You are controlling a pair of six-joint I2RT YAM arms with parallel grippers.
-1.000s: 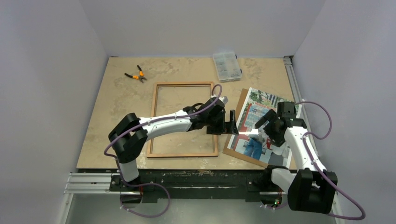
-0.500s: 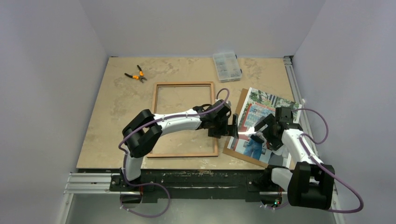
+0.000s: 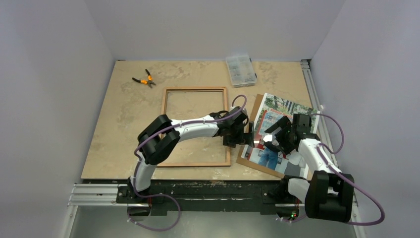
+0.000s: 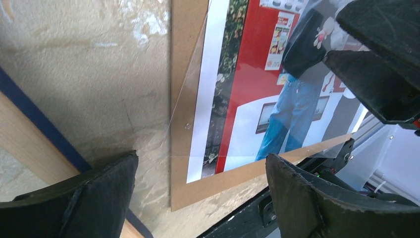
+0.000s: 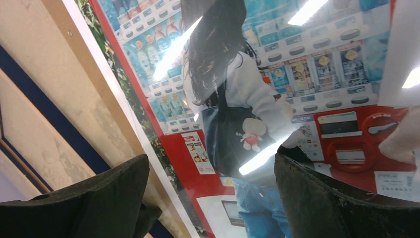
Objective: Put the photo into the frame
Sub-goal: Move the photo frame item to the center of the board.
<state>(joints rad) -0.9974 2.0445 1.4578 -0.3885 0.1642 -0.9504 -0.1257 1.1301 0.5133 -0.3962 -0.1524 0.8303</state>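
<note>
Left tool (image 4: pixel 200 171) spread wide over photo (image 4: pixel 247 99) edge; right tool (image 5: pixel 213 173) likewise, both empty.

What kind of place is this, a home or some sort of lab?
Most likely a robotics lab test cell. A left arm and a right arm are bolted to a metal rail at the edge of a table boxed in by plain white walls. Pliers and a clear parts box lie on it.

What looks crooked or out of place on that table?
A clear sheet lies skewed over the photo and the brown board under it, its edge cutting diagonally across the board's bare border. The board itself sits tilted beside the squarely laid frame.
</note>
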